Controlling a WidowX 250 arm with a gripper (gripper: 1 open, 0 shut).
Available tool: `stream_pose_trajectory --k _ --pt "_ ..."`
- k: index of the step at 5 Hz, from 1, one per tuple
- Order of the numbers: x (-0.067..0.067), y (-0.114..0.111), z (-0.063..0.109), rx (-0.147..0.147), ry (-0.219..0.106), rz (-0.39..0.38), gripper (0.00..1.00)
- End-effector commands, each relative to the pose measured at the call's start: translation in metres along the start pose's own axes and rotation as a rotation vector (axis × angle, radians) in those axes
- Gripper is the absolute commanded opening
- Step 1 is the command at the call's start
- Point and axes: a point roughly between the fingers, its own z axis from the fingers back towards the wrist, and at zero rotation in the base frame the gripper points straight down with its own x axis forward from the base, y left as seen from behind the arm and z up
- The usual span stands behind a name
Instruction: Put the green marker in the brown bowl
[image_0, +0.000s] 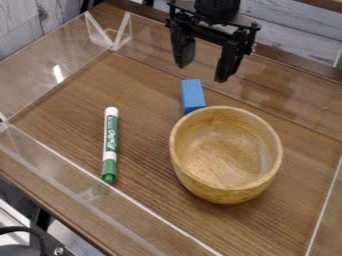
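Note:
The green marker (108, 145) lies flat on the wooden table at the left, its white barrel with a green label running nearly top to bottom and its dark end toward the front. To its right sits the brown bowl (226, 153), round, thick-rimmed and holding nothing. My gripper (206, 58) hangs at the back, pointing down above the table, behind the bowl and well to the upper right of the marker. Its two black fingers stand apart with nothing between them.
A small blue block (194, 95) lies between the gripper and the bowl. Clear acrylic walls (107, 32) fence the table on the back, left and front sides. Bare wood shows between marker and bowl.

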Motion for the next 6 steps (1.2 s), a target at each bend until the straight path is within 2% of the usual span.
stream_pose_trajectory --k 1,2,3,4,5,6 --pt "-0.005 0.002 -0.007 0.001 0.016 0.005 1.0" --pt "-0.024 0.011 -0.015 0.001 0.014 0.028 1.0" --pt "-0.046 0.021 -0.014 -0.008 -0.009 0.061 1.0" --pt "-0.063 0.042 -0.016 -0.006 -0.035 0.089 1.0" --pt "-0.076 0.059 -0.019 -0.002 -0.061 0.106 1.0" --pt "-0.083 0.07 -0.029 -0.001 -0.068 0.12 1.0"
